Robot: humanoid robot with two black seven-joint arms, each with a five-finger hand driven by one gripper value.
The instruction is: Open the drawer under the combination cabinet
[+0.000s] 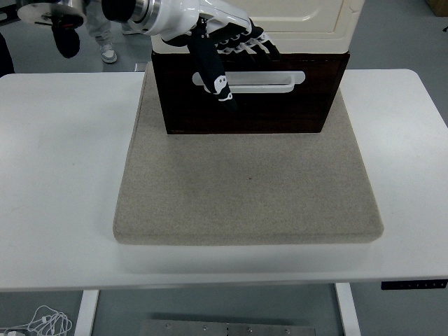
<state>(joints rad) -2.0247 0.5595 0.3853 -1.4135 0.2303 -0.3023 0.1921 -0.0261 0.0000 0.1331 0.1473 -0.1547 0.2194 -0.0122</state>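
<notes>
The left hand (227, 52) reaches in from the upper left over the white worktop (56, 175), its fingers (213, 73) open and spread above the white handle (269, 80) of the dark brown drawer (280, 108), the thumb in front of the handle's left end. The drawer sits directly under the fingers, beneath the cream cabinet (301, 21) and at the far edge of a grey mat (245, 189), its front facing the near edge and its long axis, like the handle's, running left to right. To the right of the thumb the handle's bar stays bare.
</notes>
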